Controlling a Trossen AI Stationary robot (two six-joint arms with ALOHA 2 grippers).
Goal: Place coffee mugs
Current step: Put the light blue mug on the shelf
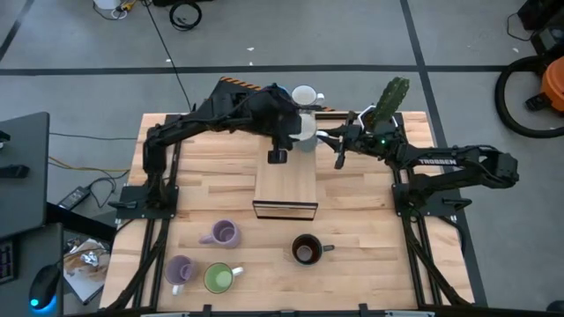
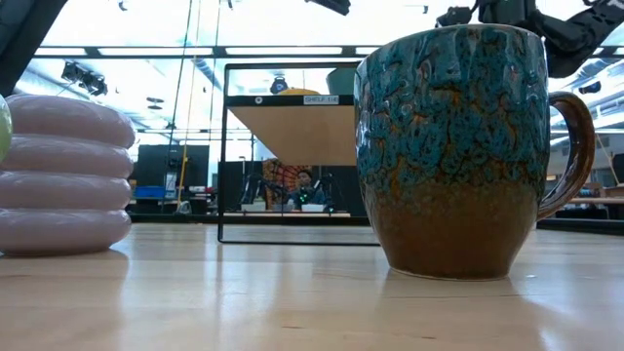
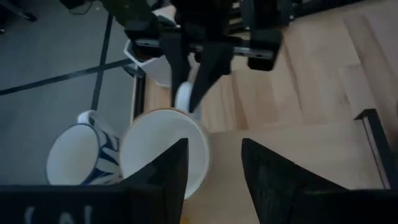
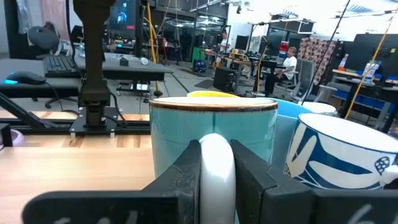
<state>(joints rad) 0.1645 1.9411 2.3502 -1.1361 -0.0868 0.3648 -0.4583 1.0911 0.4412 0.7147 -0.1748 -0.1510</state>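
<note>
The right gripper (image 1: 324, 135) is closed tight on the white handle (image 4: 216, 163) of a light blue mug (image 4: 214, 140). This mug stands at about 12 o'clock on top of the wooden shelf box (image 1: 285, 187), at its far end. The left gripper (image 3: 213, 163) hangs over the same spot with its fingers (image 3: 166, 168) open, and it holds nothing. The light blue mug (image 3: 165, 149) sits right below it. A white mug with blue marks (image 3: 79, 152) touches the light blue one. A green cactus (image 1: 390, 99) stands at about 1 o'clock.

Down at 6 o'clock sits a dark brown mug (image 1: 307, 250). At about 7 o'clock there are two lavender mugs (image 1: 222, 233) and a green mug (image 1: 218, 278) close together. In the low view, the brown mug (image 2: 458, 146) looks blue-green on top and brown below.
</note>
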